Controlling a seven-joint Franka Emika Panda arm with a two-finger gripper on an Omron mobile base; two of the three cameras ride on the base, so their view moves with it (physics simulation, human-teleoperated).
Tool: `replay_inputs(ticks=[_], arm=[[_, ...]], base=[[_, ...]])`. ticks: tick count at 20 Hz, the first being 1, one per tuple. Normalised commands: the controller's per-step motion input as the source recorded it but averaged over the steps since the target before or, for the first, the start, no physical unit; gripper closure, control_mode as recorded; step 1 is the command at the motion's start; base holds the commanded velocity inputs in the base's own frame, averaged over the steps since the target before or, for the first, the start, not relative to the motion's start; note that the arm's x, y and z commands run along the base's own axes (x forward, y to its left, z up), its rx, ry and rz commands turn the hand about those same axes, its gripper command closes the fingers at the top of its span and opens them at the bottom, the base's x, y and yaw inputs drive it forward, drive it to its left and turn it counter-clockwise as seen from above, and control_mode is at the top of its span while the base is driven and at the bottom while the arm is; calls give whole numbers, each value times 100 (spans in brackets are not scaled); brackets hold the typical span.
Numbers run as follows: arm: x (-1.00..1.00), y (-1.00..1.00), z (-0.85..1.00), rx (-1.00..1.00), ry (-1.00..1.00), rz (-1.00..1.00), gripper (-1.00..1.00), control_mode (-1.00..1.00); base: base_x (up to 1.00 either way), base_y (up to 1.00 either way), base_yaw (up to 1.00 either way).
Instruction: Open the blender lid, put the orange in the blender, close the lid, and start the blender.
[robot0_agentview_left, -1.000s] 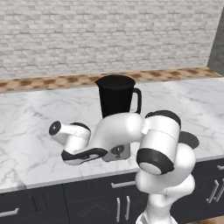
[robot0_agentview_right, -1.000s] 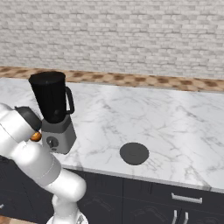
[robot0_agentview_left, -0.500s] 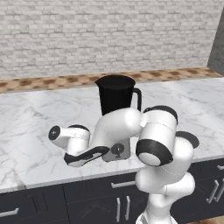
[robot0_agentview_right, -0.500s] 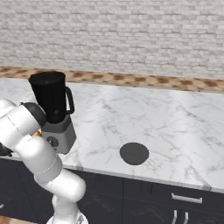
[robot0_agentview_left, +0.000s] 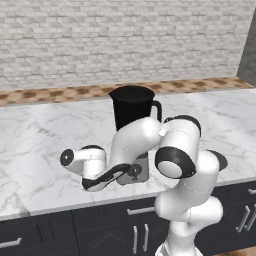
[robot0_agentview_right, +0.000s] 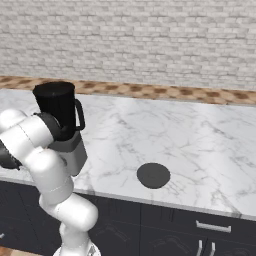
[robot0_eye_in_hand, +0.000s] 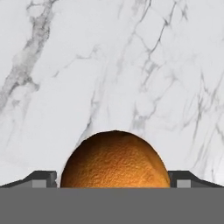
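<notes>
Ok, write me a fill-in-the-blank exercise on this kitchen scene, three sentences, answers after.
1. In the hand view, the fruit between the fingertips is the ____.
2. The blender lid lies flat on the ____ counter, apart from the blender.
3. With its lid off, the blender's black jar stands ____ at the top.

Missing words: orange; marble; open

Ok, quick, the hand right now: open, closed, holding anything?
Hand: fingertips sit on either side of the orange, open around it, not closed on it.
</notes>
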Motion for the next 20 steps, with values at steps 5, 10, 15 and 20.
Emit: replay_inputs(ticks=[5,10,15,20], arm=[[4,-2,-24,0,-2,1,100,-100],[5,-1,-5,0,-9,0,100,-100],[-6,18,51,0,-23,0,100,-100],[-38,43,100,1,-26,-1,100,-100]], base=[[0,0,0],[0,0,0],[0,0,0],[0,0,0]])
